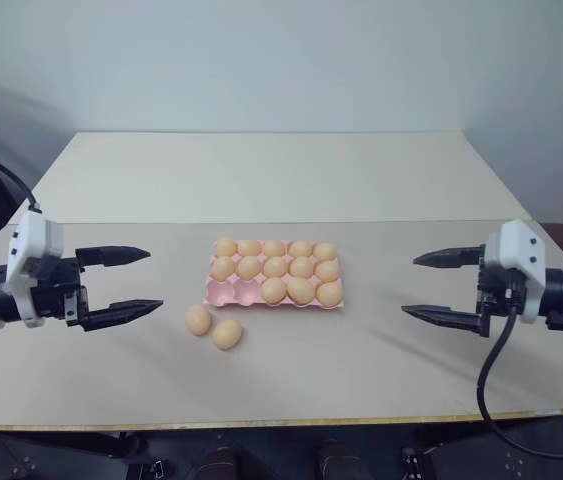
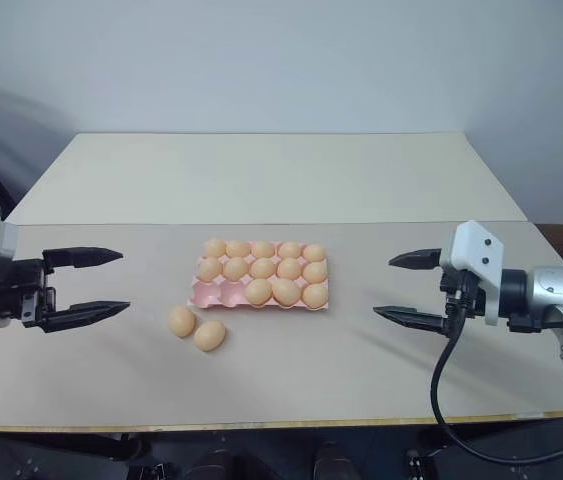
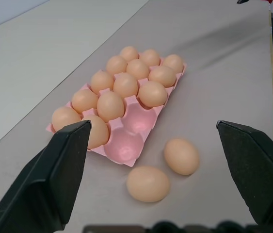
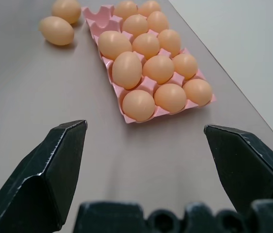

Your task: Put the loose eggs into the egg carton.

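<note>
Setting: pale beige table [image 1: 291,180] against a plain grey-white wall; a seam crosses the tabletop just beyond the carton.
Carton: pink carton [image 1: 223,292] at the table's centre, three rows of five cups, no lid.
Filled cups: thirteen eggs seated; far row five, middle row five, near row three.
Empty cups: two, at the left end of the near row, best seen in the left wrist view [image 3: 131,133].
Loose eggs: two eggs [image 1: 212,326] lie on the table just beside the carton's near-left corner, close together, possibly touching.
Left gripper: left gripper [image 1: 121,283] hovers left of the carton, pointing toward it, jaws spread wide, nothing held.
Right gripper: right gripper [image 1: 444,287] hovers well to the right of the carton, pointing in, jaws also wide apart and empty.
Step in hand: judged as the gap between placements, with both arms clear of the carton and two eggs left to seat.
Progress: most of the task looks done; thirteen of fifteen cups are full.
Next move: the left gripper sits nearer the loose eggs, so it likely needs to descend over one, close gently around its middle, lift, and lower it into an empty near-left cup.
Risk: the eggs are smooth and round; one may roll when its neighbour is nudged.
</note>
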